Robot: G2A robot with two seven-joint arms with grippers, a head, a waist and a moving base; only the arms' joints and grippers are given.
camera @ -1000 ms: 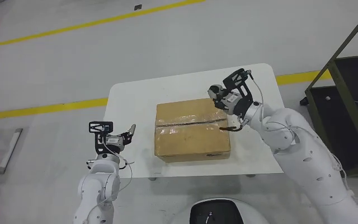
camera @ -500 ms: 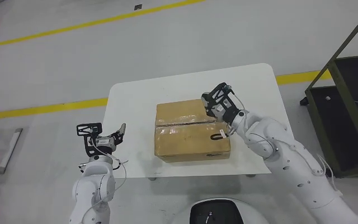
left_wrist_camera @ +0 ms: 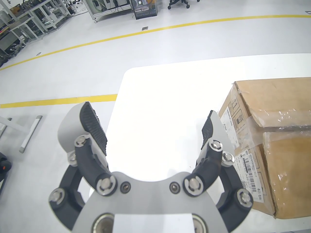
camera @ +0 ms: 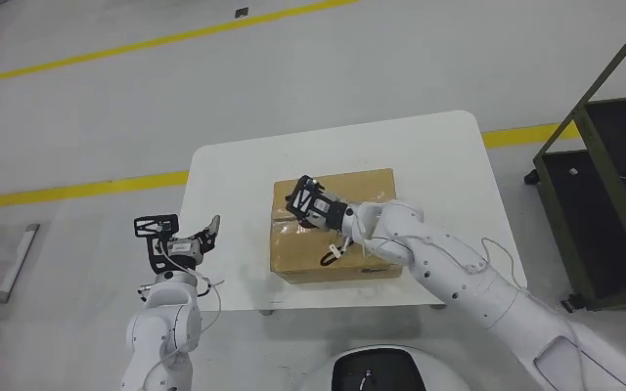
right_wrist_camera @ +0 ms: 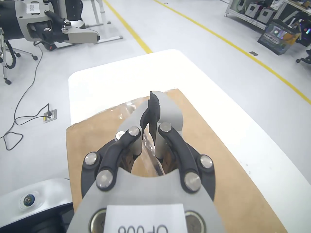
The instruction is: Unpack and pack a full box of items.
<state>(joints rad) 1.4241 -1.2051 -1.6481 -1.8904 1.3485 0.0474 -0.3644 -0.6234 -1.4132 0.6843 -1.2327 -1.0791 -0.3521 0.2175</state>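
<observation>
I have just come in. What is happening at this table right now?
A two-armed robot seems to be at the start of unpacking. A brown cardboard box, sealed with clear tape, sits closed on the white table. The right gripper is low over the taped seam on the box top, jaws shut and holding nothing. The left gripper hangs by the table's edge, apart from the box, jaws open and empty.

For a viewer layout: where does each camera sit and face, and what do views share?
Top view: above the arms, looking down on table and box; left pincer at the table's edge, right pincer over the box.
Left wrist view: on that wrist, facing across the table to the box; own open pincer.
Right wrist view: on that wrist, facing along the box top; own shut pincer.
All share table and box.
</observation>
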